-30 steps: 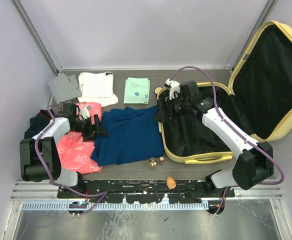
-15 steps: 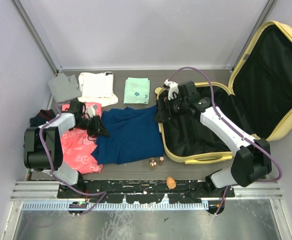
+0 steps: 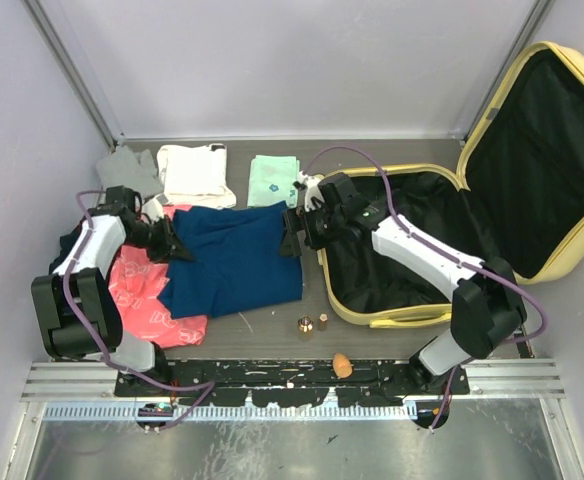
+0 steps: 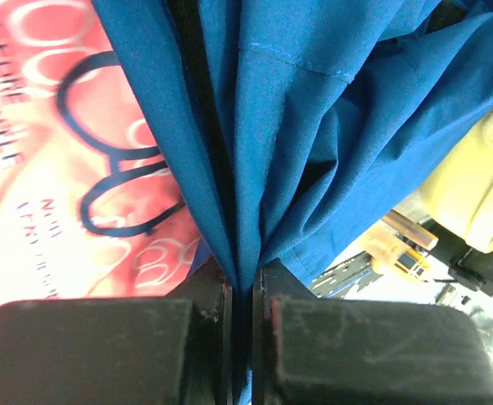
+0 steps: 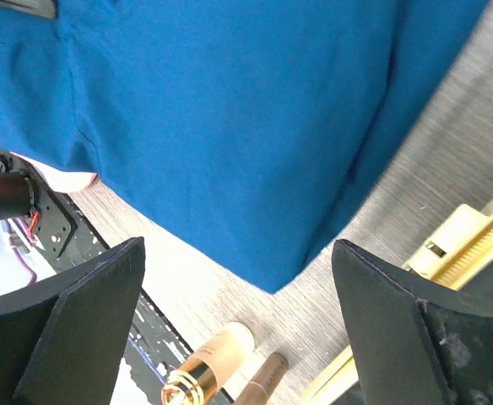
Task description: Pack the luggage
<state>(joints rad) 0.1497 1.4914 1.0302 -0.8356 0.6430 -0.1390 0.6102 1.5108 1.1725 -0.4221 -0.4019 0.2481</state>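
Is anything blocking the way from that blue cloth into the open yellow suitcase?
Nothing lies between the blue cloth and the pale yellow hard-shell suitcase. Only the robot's right arm stretches across its opening, right gripper open at the cloth's edge. Two small gold bottles sit aside.

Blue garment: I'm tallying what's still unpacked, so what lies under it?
The blue garment partly covers a pink printed item on its left side. Anything else beneath the cloth is hidden.
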